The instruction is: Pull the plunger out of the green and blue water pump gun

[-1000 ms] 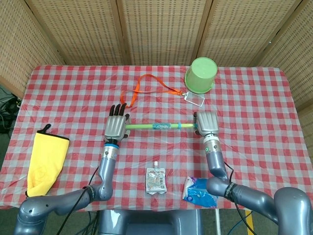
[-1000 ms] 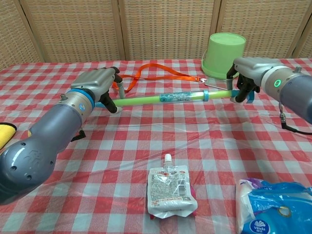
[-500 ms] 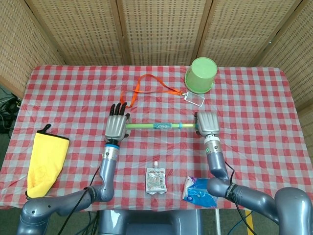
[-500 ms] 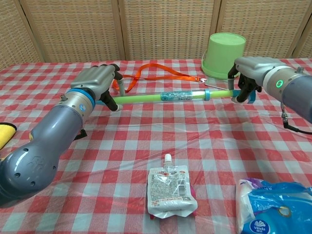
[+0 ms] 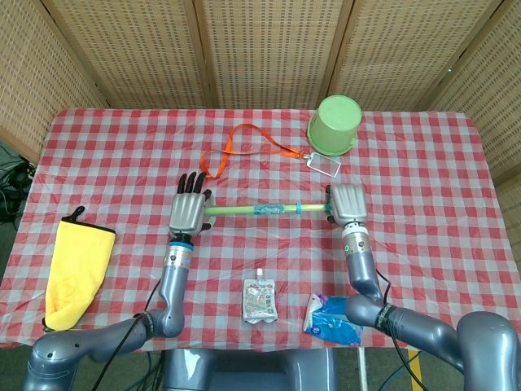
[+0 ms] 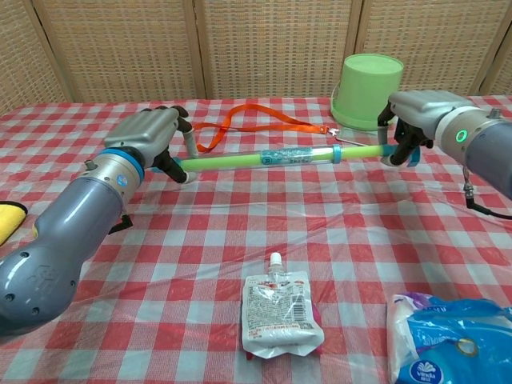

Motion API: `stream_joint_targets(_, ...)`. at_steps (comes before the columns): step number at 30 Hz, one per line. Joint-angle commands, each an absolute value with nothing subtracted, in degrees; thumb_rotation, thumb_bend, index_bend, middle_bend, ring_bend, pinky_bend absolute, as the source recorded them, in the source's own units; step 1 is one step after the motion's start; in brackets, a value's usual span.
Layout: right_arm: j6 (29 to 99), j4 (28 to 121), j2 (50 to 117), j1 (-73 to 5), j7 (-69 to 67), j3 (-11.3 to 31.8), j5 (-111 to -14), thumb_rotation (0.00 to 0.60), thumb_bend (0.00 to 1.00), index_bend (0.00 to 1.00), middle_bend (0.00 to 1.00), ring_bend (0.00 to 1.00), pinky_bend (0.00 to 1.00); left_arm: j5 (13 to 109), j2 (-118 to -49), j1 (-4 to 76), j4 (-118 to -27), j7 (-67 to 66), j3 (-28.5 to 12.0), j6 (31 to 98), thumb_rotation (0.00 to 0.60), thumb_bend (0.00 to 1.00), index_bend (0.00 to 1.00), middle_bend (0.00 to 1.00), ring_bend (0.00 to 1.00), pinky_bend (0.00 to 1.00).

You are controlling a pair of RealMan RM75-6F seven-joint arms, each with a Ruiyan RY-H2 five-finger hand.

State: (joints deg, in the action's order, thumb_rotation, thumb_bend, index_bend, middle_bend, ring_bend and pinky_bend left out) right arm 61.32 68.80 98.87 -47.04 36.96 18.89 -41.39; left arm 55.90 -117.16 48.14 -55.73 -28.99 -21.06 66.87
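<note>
Both hands are drawing apart from a second ago, the left hand [image 6: 148,136] sliding toward the table's left edge, clamped on the barrel [image 6: 216,161] end, while the right hand [image 6: 416,120] is gripping the far end of the water pump gun [image 6: 296,155] mid-table. A slipping grip could be letting the rod snap back or swing into the green bucket [image 6: 366,90]. Writing on the juice pouch [image 6: 278,308] and tissue pack [image 6: 444,344] is staying illegible.
</note>
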Motion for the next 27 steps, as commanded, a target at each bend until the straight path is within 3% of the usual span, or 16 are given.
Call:
stream_joint_targets(1,61.3,68.3,99.0,-47.0,37.0,18.9,-41.2,0.6,0.55,0.74,0.96,0.83,0.7,56.4,-116.9,47.7,-56.0,-28.7,-20.8,67.1,0.6,0.4,0.63,0.04,0.0,0.0)
stream_joint_targets(27,61.9,63.0,98.6,-46.6,38.2,20.2,-40.1,0.6,0.55,0.74,0.96,0.83,0.7,59.8,-112.6,42.6,-59.5,-26.6,-19.2,69.8,0.6,0.4,0.64,0.05,0.0,0.0)
